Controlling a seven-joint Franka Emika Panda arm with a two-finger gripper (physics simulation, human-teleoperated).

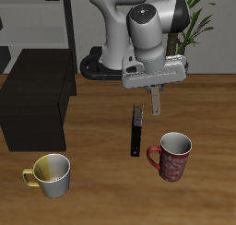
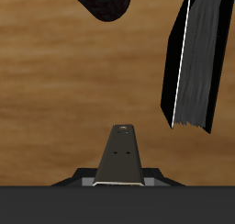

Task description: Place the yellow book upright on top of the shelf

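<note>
A thin book [image 1: 136, 130] stands upright on the wooden table, near the middle. It shows me only its dark edge with a pale page strip, and I take it for the yellow book; no yellow face shows. In the wrist view the book [image 2: 195, 58] stands ahead and to the right of the fingers. My gripper [image 1: 155, 105] hangs just above and a little behind the book, apart from it. Its fingers [image 2: 121, 152] look pressed together and hold nothing. The shelf [image 1: 37, 104] is a large low black cabinet at the table's side, well away from the gripper.
A red mug [image 1: 171, 156] stands close beside the book, toward the front edge; it also shows in the wrist view [image 2: 106, 0]. A yellow-handled mug [image 1: 52, 174] stands in front of the shelf. A potted plant [image 1: 195, 21] is at the back.
</note>
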